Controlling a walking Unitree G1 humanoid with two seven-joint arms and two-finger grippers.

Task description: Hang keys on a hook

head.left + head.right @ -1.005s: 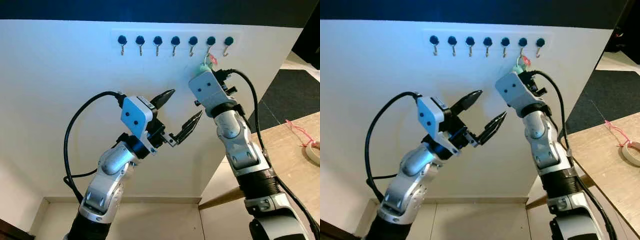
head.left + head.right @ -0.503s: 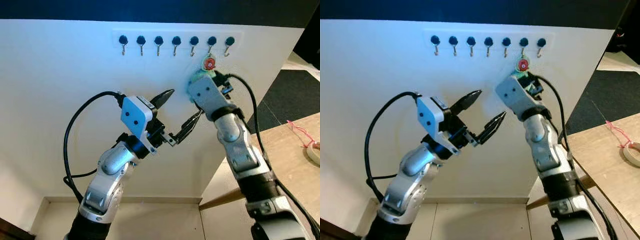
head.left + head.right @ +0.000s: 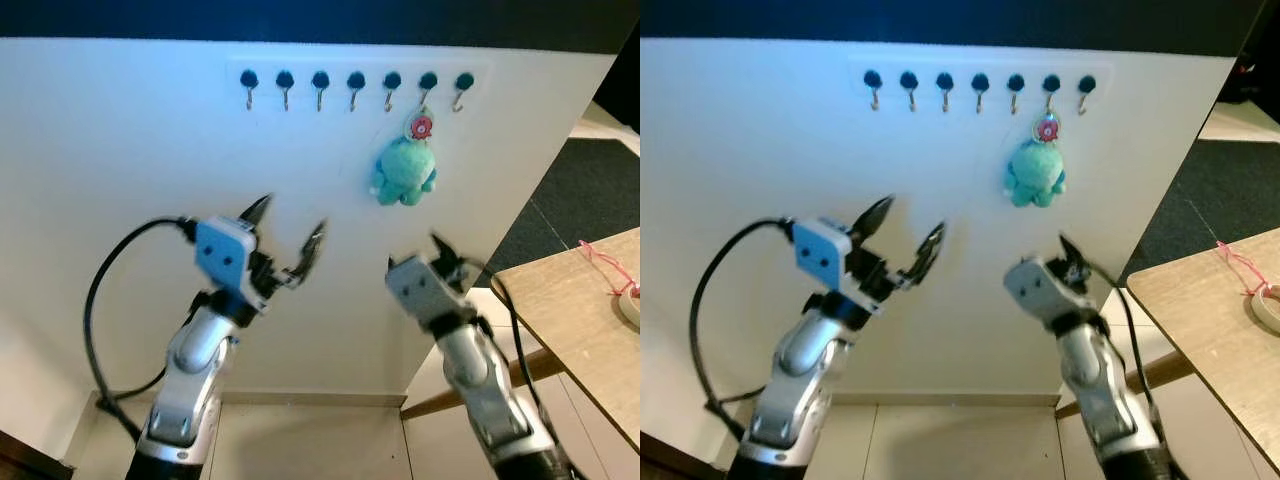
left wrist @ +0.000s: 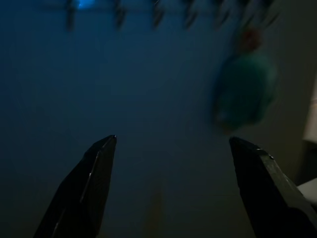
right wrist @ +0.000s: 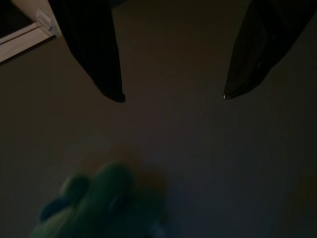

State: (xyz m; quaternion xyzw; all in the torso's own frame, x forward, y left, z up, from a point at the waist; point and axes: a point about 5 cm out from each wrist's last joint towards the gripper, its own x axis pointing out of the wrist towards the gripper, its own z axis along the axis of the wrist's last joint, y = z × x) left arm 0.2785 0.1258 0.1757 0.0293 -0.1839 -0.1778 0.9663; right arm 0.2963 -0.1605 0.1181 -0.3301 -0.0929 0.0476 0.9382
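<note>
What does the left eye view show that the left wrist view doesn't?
Left eye alone: the right gripper lowered beneath the plush, both silver arms, and the wooden table at the robot's right. Left wrist alone: a close look along the left gripper, its black fingers spread with nothing between them. Both: the white wall, the row of hooks, and the green plush keychain hanging from the second hook from the right.
</note>
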